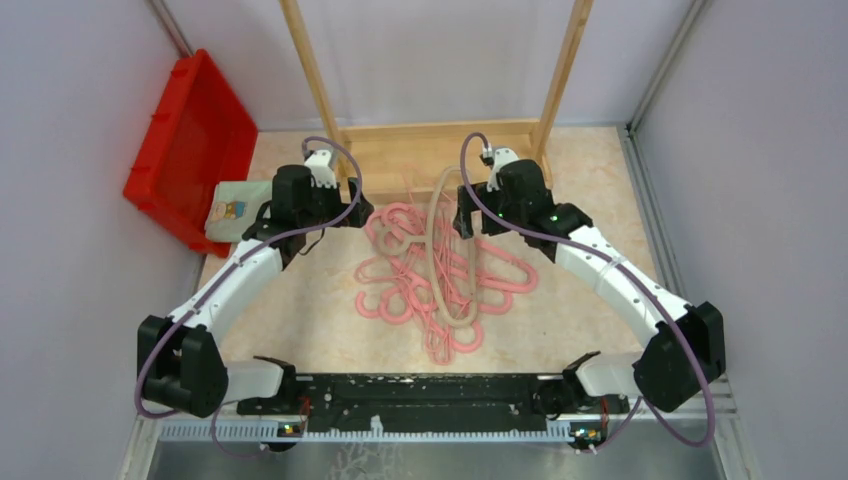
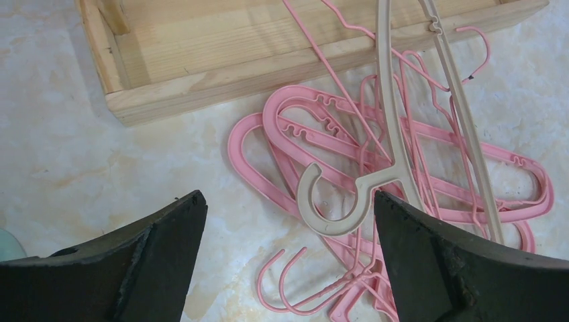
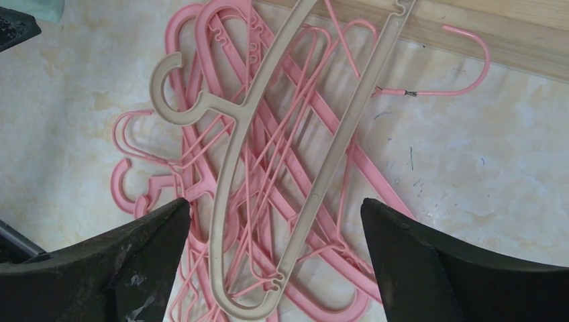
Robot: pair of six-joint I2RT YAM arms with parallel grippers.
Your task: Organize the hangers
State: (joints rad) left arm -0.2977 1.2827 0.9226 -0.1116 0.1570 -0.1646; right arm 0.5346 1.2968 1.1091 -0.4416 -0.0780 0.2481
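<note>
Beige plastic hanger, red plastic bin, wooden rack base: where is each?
Beige plastic hanger (image 3: 329, 168): right wrist view, on one long arm.
Red plastic bin (image 1: 190, 130): top external view, on its bare floor.
Wooden rack base (image 1: 430, 160): top external view, on its flat board.

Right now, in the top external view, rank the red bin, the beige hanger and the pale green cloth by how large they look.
1. red bin, clearly largest.
2. beige hanger, long but thin.
3. pale green cloth, smallest, partly hidden by the left arm.
</note>
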